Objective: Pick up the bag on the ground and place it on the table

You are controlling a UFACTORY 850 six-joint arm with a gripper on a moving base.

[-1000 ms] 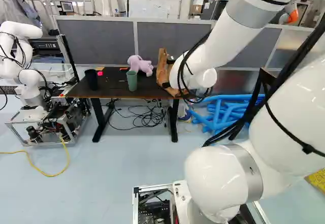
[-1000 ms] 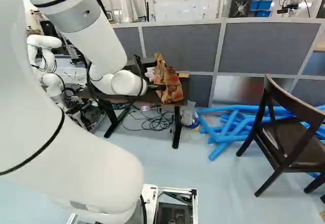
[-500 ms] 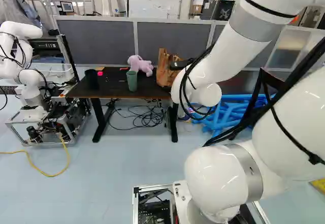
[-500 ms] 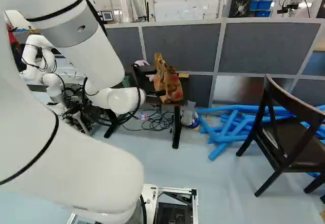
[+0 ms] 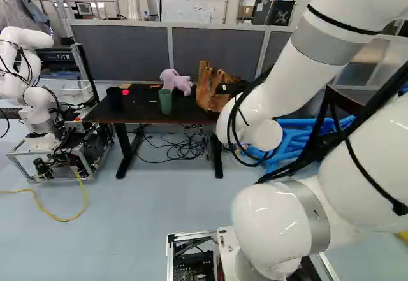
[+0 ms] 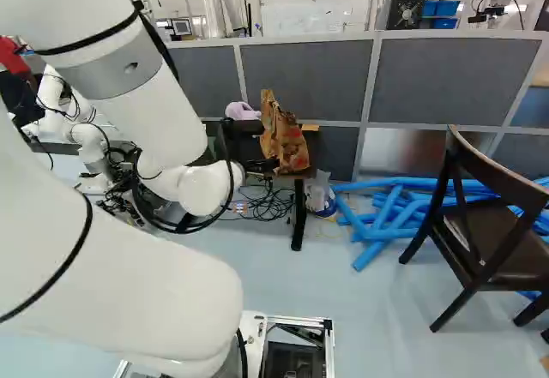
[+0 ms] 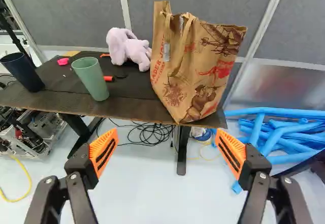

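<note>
Beside the bag, the gripper (image 5: 231,88) shows as a dark shape at the arm's end, partly hidden by the wrist. From the wrist view, the gripper (image 7: 166,137) stands wide open, with nothing between its orange pads. Ahead of it the brown printed paper bag (image 7: 195,69) stands on the dark table (image 7: 127,104), near one end and leaning slightly, its handles at the top. The fingers are apart from the bag. In the right base view the bag (image 6: 283,138) is in plain sight beyond the arm.
On the table are a green cup (image 7: 91,79), a dark cup (image 7: 23,71) and a purple plush toy (image 7: 128,49). Blue tubes (image 6: 386,215) lie on the floor, near a dark chair (image 6: 489,224). Another robot (image 5: 29,77) stands left of the table.
My arm has drawn back from the bag, shifting right in the left base view and left in the right one. The bag stays on the table, less hidden now. The base has not moved.
</note>
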